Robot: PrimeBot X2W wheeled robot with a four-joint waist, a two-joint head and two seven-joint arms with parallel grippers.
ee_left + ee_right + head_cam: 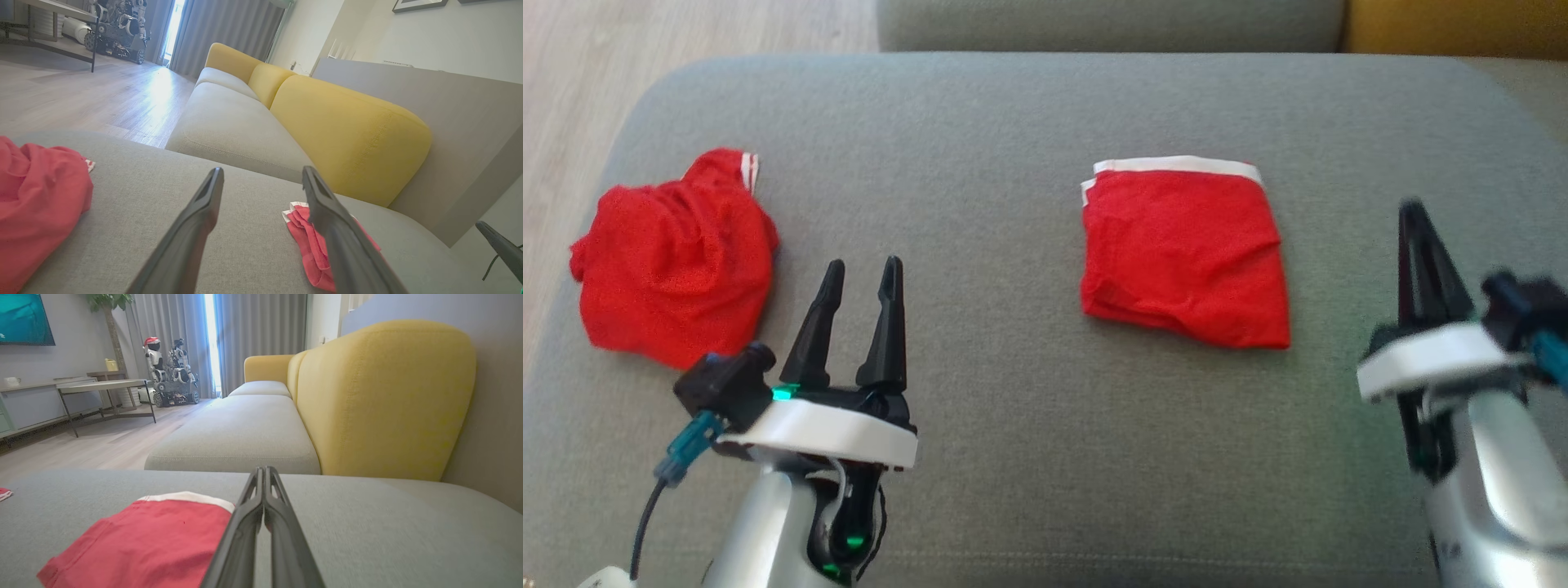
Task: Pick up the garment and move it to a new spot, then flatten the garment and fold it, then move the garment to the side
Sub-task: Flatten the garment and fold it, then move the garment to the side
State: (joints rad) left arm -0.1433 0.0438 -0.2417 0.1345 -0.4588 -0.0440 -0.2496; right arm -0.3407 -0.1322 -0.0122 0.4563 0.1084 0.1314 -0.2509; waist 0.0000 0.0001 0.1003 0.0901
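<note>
The left gripper (863, 268) hovers with its fingers spread and empty at the near left of the grey cushion (1013, 114), just right of a crumpled red garment (674, 253). The right gripper (1412, 214), fingers pressed together, sits at the right, near the folded red garment (1184, 253) lying flat mid-cushion.

a living room, furnished like a home: grey sofa seat (237, 433) with mustard-yellow back cushions (384, 396), pale wood-plank floor (81, 94), floor-length grey curtains (261, 335) beside a bright window (209, 335), low sideboard (36, 404) carrying a cup (12, 381), metal-legged table (102, 386), indoor tree (109, 301), framed picture (419, 4) on the wall (449, 36). parked by the curtains, two wheeled robots (171, 379), so perhaps a staged test home.
</note>
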